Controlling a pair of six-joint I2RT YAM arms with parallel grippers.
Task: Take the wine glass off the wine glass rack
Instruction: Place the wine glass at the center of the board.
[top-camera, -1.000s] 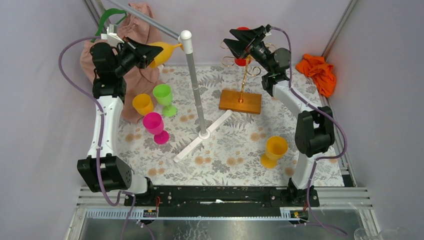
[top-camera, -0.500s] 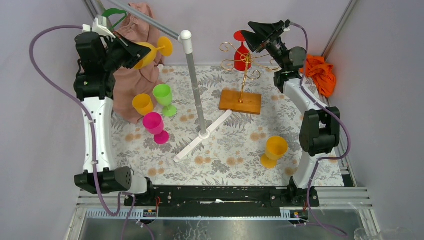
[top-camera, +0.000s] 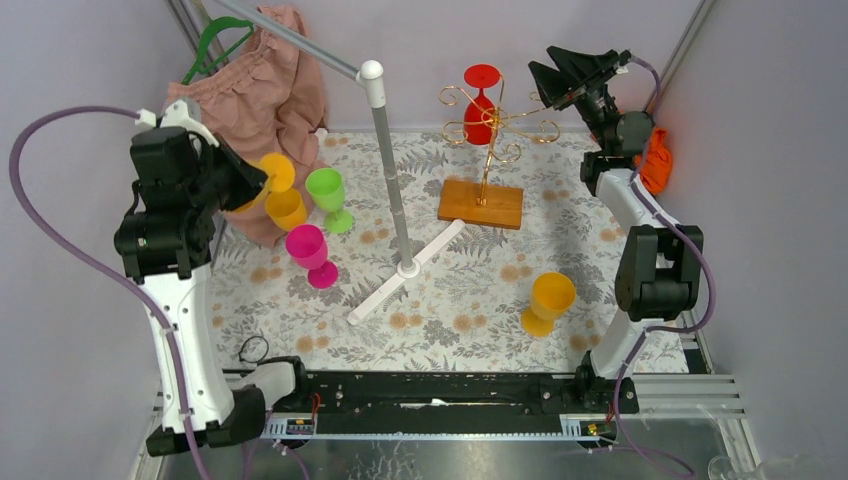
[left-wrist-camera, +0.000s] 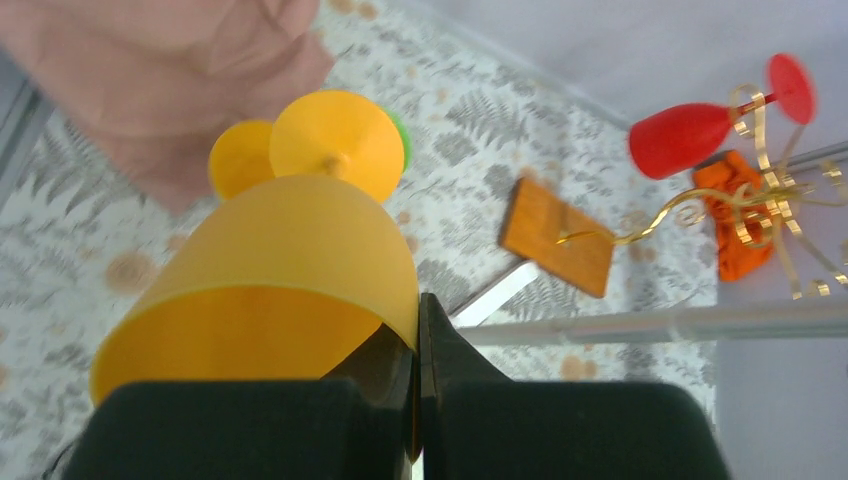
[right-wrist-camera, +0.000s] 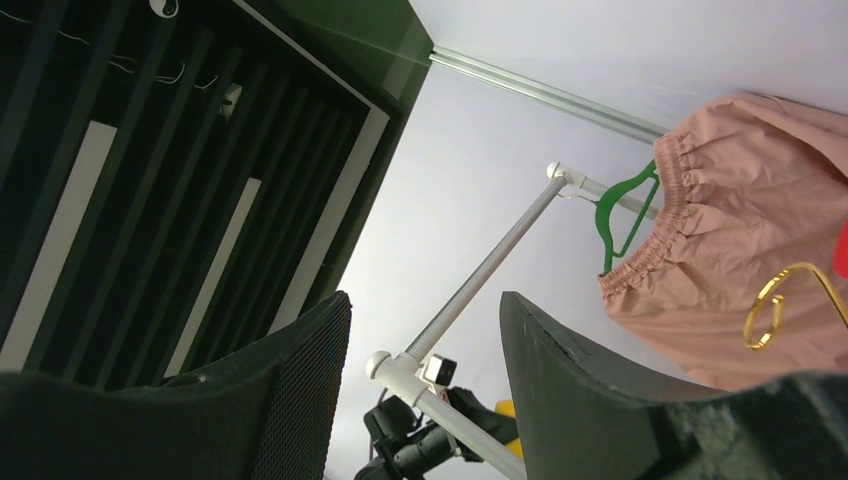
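Left gripper (left-wrist-camera: 418, 335): clamped on the rim of a yellow glass (left-wrist-camera: 300, 250), far to the left of the rack (top-camera: 481, 204), up in the air, foot of the glass pointing away from the fingers.
Right gripper (top-camera: 548, 68): fingers apart, nothing between them, high and just to the right of the rack top, aimed up and away from the table.
Red glass (top-camera: 480, 118): hanging upside down on a curled arm at the top of the rack, foot above the wire.
Likely state of the task: one glass already free of the rack, probably on the way to be put down; red one not yet taken.
Risk of slipping: only a thin pinch on one wall of the bowl, so a fast turn of the wrist may let the glass swing or drop.
Risk at putting down: yellow glass (top-camera: 287, 209), green glass (top-camera: 325, 188) and pink glass (top-camera: 307, 245) standing close together, well left of the rack and right under the held one; easy to knock over with a low or crooked descent.
Risk near the rack: open fingers close to the thin wire arms; a careless sweep may hook a curl, tip the rack or shake the red glass loose.
Risk from the white pole (top-camera: 390, 170): between the left arm and the rack, in the way of any reach across.
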